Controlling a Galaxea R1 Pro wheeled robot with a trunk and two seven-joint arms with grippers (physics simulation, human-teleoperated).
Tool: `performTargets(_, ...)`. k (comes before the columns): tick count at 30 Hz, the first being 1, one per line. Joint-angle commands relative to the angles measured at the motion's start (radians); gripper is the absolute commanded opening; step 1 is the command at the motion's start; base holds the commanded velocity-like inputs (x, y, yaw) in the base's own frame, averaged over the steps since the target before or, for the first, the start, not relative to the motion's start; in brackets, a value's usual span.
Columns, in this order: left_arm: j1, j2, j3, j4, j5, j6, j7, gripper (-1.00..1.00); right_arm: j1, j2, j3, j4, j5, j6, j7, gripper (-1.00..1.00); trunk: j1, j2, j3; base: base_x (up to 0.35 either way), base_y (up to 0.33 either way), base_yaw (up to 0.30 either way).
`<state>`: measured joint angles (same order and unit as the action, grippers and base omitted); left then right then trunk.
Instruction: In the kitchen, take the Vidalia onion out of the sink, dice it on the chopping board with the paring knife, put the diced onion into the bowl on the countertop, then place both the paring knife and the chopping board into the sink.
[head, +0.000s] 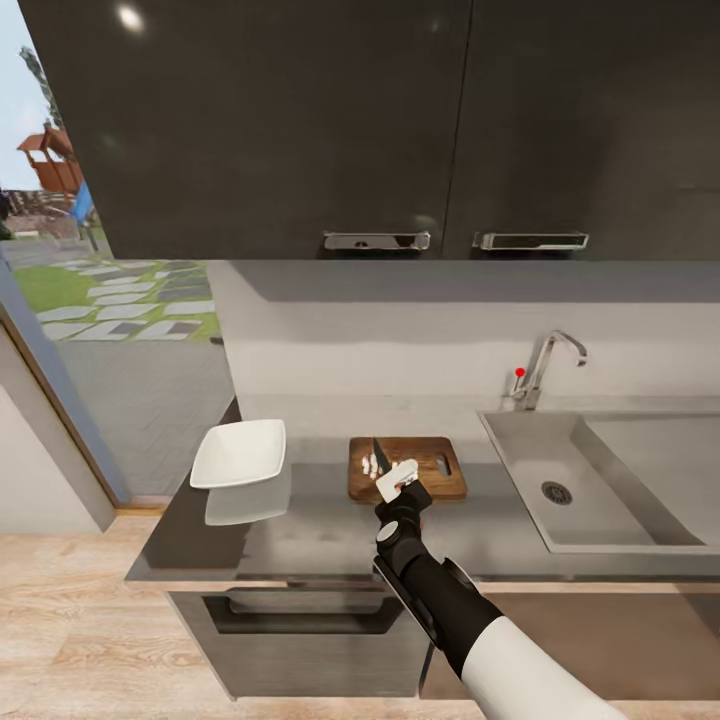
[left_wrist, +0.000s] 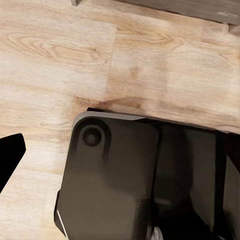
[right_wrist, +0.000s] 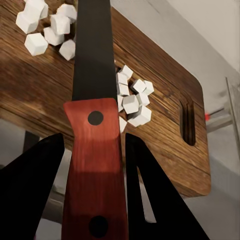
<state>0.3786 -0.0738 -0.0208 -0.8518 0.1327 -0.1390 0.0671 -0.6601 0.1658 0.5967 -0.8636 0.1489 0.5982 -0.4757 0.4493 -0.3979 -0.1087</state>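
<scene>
Many small white onion cubes (right_wrist: 131, 97) lie on the brown wooden chopping board (head: 440, 478), which rests on our glossy grey table (head: 300, 540) between the white squarish bowl (head: 240, 452) and the grey steel sink (head: 610, 480). Our right gripper (right_wrist: 95, 165) has its jaws clenched on the red-handled, dark-bladed paring knife (right_wrist: 92, 90), its blade over the cubes. Left jaws: we cannot tell.
</scene>
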Motion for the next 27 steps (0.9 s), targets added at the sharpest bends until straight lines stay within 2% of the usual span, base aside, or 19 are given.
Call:
performTargets(1, 0.000, 0.000, -0.002, -0.001, 0.010, -0.002, 0.004, 1.00, -0.001, 0.000, 0.003, -0.001, 0.007, 0.008, -0.001, -1.00, 0.001, -0.002, -0.002, 0.000, 0.000, 0.000)
performTargets(9, 0.000, 0.001, -0.002, -0.001, 0.010, -0.002, 0.004, 1.00, -0.001, -0.005, -0.013, -0.021, 0.009, 0.001, -0.002, -1.00, 0.001, -0.002, -0.002, 0.000, 0.000, 0.000)
performTargets(10, 0.000, 0.001, -0.002, -0.001, 0.010, -0.002, 0.004, 1.00, -0.001, -0.005, -0.036, -0.039, 0.007, -0.001, -0.001, -1.00, 0.001, -0.002, -0.002, 0.000, 0.000, 0.000)
performTargets(11, 0.000, 0.000, -0.002, -0.001, 0.010, -0.002, 0.004, 1.00, -0.001, -0.006, -0.079, -0.068, 0.005, -0.003, 0.002, -1.00, 0.001, -0.002, -0.002, 0.000, 0.000, 0.000)
performTargets(13, 0.000, 0.000, -0.002, -0.001, 0.010, -0.002, 0.004, 1.00, -0.001, -0.007, -0.206, -0.133, -0.004, -0.005, 0.016, -1.00, 0.001, -0.002, -0.002, 0.000, 0.000, 0.000)
performTargets(15, 0.000, 0.000, -0.002, -0.001, 0.010, -0.002, 0.004, 1.00, -0.001, -0.007, -0.283, -0.171, -0.016, -0.007, 0.055, -1.00, 0.001, -0.002, -0.002, 0.000, 0.000, 0.000)
performTargets(19, 0.000, 0.000, -0.002, -0.001, 0.010, -0.002, 0.004, 1.00, -0.001, -0.011, -0.339, -0.199, -0.055, -0.007, 0.220, -1.00, 0.001, -0.002, -0.002, 0.000, 0.000, 0.000)
performTargets(20, 0.000, 0.000, -0.002, -0.001, 0.010, -0.002, 0.004, 1.00, -0.001, -0.014, -0.360, -0.204, -0.057, -0.008, 0.243, -1.00, 0.001, -0.002, -0.002, 0.000, 0.000, 0.000)
performTargets(22, 0.000, 0.000, -0.002, -0.001, 0.010, -0.002, 0.004, 1.00, -0.002, -0.021, -0.451, -0.214, -0.062, -0.008, 0.309, -1.00, 0.001, -0.002, -0.002, 0.000, 0.000, 0.000)
performTargets(24, 0.000, 0.000, -0.002, -0.001, 0.010, -0.002, 0.004, 1.00, -0.002, -0.023, -0.510, -0.218, -0.062, -0.008, 0.384, -1.00, 0.001, -0.002, -0.002, 0.000, 0.000, 0.000)
performTargets(27, 0.000, 0.000, -0.002, 0.000, 0.010, -0.002, 0.004, 1.00, -0.001, -0.032, -0.528, -0.219, -0.062, -0.008, 0.430, -1.00, 0.001, -0.002, -0.002, 0.000, 0.000, 0.000)
